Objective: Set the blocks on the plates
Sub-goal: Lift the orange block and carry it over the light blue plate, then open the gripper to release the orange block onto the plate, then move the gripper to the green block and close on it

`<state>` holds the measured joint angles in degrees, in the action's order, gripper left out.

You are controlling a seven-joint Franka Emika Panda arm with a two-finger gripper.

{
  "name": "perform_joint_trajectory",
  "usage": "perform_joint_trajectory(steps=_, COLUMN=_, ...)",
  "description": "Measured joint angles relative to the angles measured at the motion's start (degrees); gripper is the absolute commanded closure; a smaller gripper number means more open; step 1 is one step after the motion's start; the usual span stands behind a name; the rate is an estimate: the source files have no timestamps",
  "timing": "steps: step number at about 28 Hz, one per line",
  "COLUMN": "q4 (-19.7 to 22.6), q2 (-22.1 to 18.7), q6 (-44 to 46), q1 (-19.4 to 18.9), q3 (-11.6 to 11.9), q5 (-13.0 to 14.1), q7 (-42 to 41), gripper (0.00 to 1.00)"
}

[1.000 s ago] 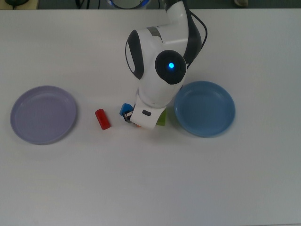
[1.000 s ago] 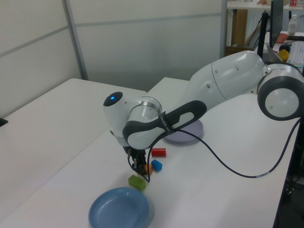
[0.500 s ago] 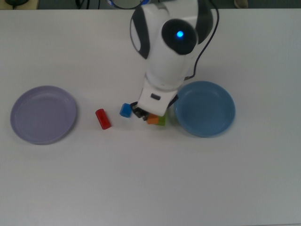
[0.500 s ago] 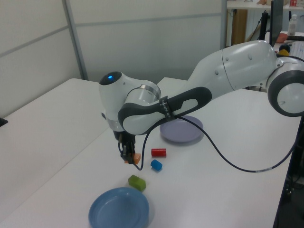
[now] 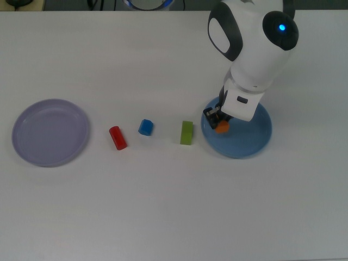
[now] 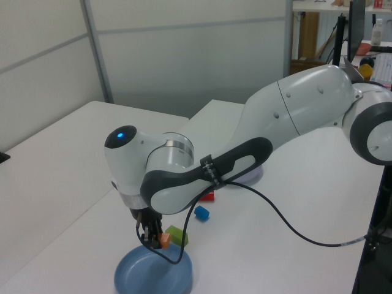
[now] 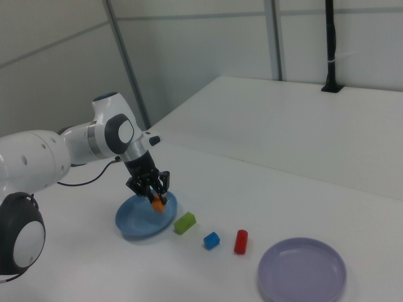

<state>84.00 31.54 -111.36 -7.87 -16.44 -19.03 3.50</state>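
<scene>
While gripping orange block point(image 5: 221, 128), end effector point(image 5: 217, 120) above blue plate point(image 5: 255, 142).

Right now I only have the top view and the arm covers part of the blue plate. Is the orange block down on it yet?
Observer: No. In the right view the orange block is pinched in the end effector, above the blue plate.
Operator: Plate empty otherwise?
Observer: Yes, the left view shows the blue plate's bare inside, nothing lying in it.
Operator: Is the green block touching the plate?
Observer: In the right view the green block sits beside the rim on the table; contact is too close to call.
</scene>
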Motion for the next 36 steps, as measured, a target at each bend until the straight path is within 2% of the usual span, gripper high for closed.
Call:
perform_joint_trajectory(steps=8, q4=0.35, q2=3.14, q6=0.00, q1=-0.48, q3=0.16, q5=-1.87, q7=0.00, gripper=1.00)
perform_joint_trajectory(steps=11, q4=0.24, q2=3.99, q6=0.00, q1=-1.21, q3=0.17, q5=-2.43, q7=0.00, gripper=0.96)
perform_joint_trajectory(steps=12, q4=0.17, q2=3.97, q6=0.00, q1=-1.38, q3=0.17, q5=-2.48, q7=0.00, gripper=0.92)
perform_joint_trajectory(steps=13, q4=0.16, q2=3.95, q6=0.00, q1=-1.53, q3=0.17, q5=-2.48, q7=0.00, gripper=0.82)
perform_joint_trajectory(steps=14, q4=0.17, q2=3.96, q6=0.00, q1=-1.65, q3=0.17, q5=-2.48, q7=0.03, gripper=0.50)
perform_joint_trajectory(steps=16, q4=0.18, q2=3.96, q6=0.00, q1=-1.94, q3=0.17, q5=-2.48, q7=0.38, gripper=0.12)
perform_joint_trajectory(steps=17, q4=0.18, q2=3.95, q6=0.00, q1=-2.05, q3=0.17, q5=-2.48, q7=0.90, gripper=0.00)
perform_joint_trajectory(steps=22, q4=0.07, q2=3.91, q6=0.00, q1=-2.33, q3=0.17, q5=-2.49, q7=4.60, gripper=0.00)
perform_joint_trajectory(steps=29, q4=-1.23, q2=2.38, q6=0.01, q1=-1.69, q3=0.44, q5=-1.95, q7=5.75, gripper=0.00)
perform_joint_trajectory(steps=36, q4=-1.27, q2=-0.44, q6=0.66, q1=2.03, q3=0.88, q5=-0.59, q7=5.80, gripper=0.00)
